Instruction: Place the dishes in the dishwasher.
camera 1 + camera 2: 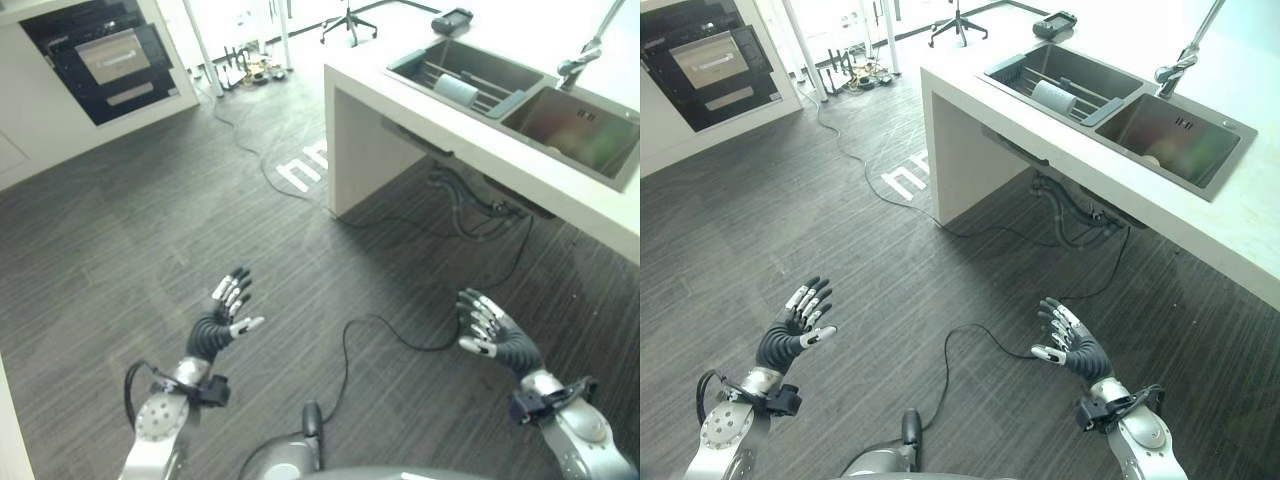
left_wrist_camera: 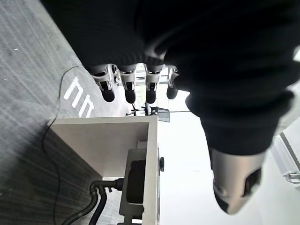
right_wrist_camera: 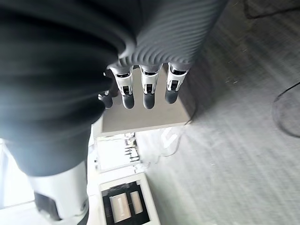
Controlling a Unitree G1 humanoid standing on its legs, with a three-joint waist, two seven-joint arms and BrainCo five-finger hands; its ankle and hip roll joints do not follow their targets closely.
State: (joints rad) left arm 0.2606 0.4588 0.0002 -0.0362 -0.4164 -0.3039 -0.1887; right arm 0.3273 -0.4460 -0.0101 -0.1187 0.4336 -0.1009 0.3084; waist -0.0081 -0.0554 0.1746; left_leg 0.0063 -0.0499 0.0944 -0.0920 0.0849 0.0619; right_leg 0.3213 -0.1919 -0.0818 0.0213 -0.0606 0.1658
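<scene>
1. Stainless-steel 2-basin sink (image 1: pixel 1200 175) is set into the white counter (image 1: pixel 1250 235); its near basin (image 1: pixel 1165 140) looks bare, apart from a small pale spot at its floor that is too small to identify.
2. Its far basin (image 1: pixel 1065 80) holds a wire rack (image 1: pixel 470 85) with a pale cylindrical cup or roll (image 1: pixel 1052 97) lying on its side; what it is exactly cannot be told.
3. Chrome tap (image 1: pixel 1185 55) stands behind the basins, its top cut off by the frame edge.
4. Small black device (image 1: pixel 1054 22) rests on the counter's far corner.
5. Black built-in appliance with a glass front (image 1: pixel 100 55) sits closed in the white cabinet wall across the dark wood-grain floor (image 1: pixel 120 230), well apart from the counter; its interior is hidden.
6. Black hoses (image 1: pixel 1080 215) hang under the counter.
7. Left hand (image 1: pixel 228 315) hovers over the floor, fingers spread and straight, holding nothing.
8. Right hand (image 1: pixel 1068 340) hovers over the floor too, fingers relaxed and loosely extended, also empty.
9. Office chair base (image 1: pixel 348 22) shows at the far edge, its seat cut off.
</scene>
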